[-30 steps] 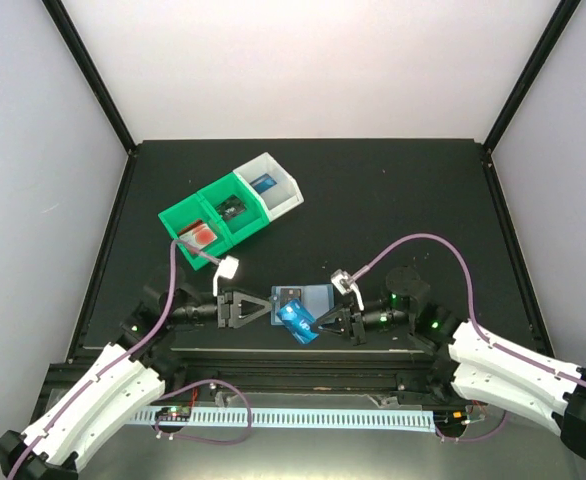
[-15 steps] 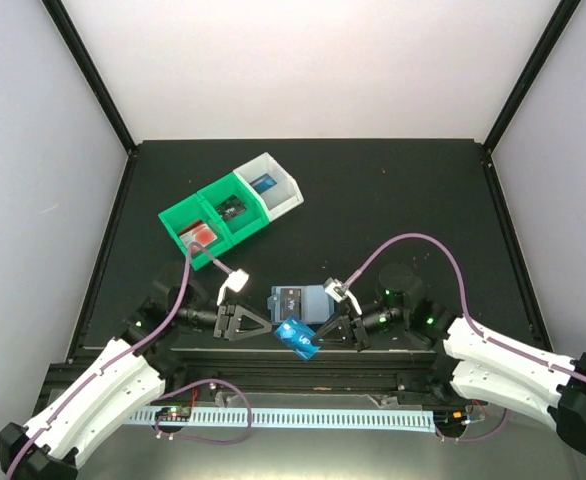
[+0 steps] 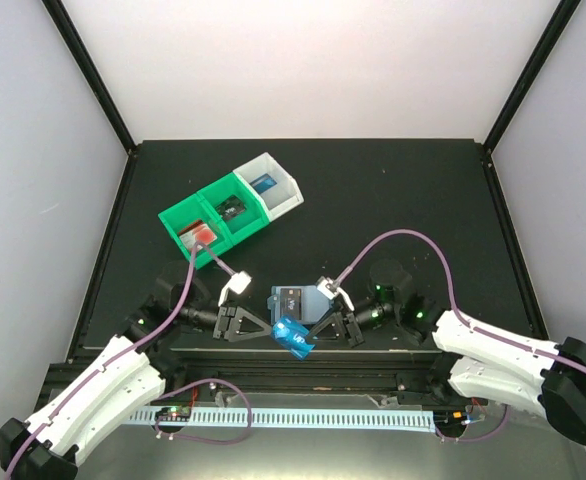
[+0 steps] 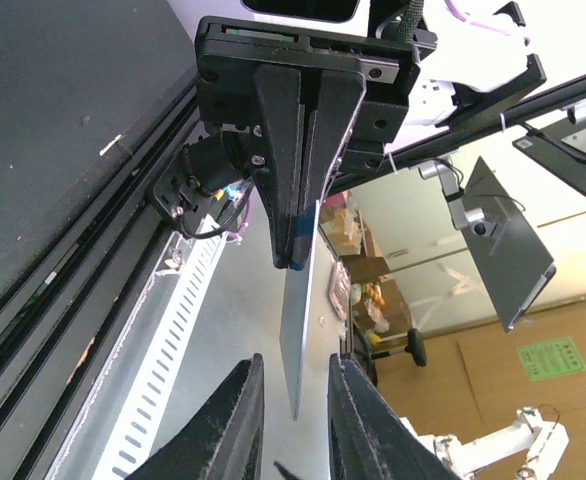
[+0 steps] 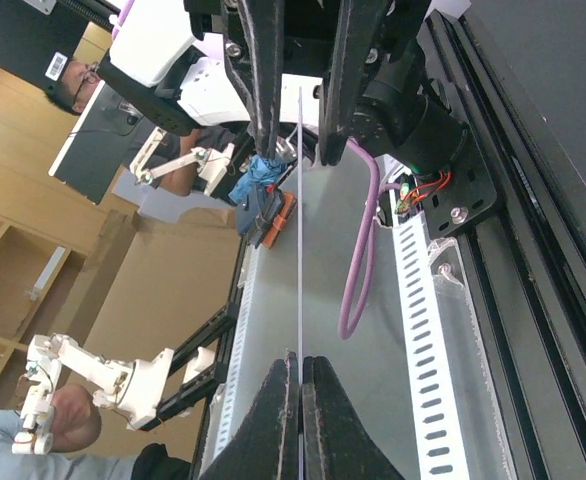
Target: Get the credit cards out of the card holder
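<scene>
The pale blue card holder [image 3: 301, 298] lies on the black table between the two arms. Just in front of it, a blue credit card [image 3: 294, 336] hangs in the air with my right gripper [image 3: 311, 327] shut on its right edge. The right wrist view shows the card [image 5: 300, 230] edge-on, pinched at my right gripper [image 5: 300, 362]. My left gripper [image 3: 271, 331] faces it from the left. In the left wrist view the card's [image 4: 295, 320] free end sits between the jaws of my left gripper [image 4: 295, 364], which stand open, with a narrow gap on each side.
A green two-part bin [image 3: 178, 215] at the back left holds a red card [image 3: 201, 235] and a black card [image 3: 231, 208]. The white bin [image 3: 288, 190] joined to it holds a blue card [image 3: 265, 184]. The table's front rail [image 3: 293, 365] runs just below the grippers.
My right gripper has carried the blue card left and toward the front edge, away from the holder. My left jaws have narrowed around the card's free end.
</scene>
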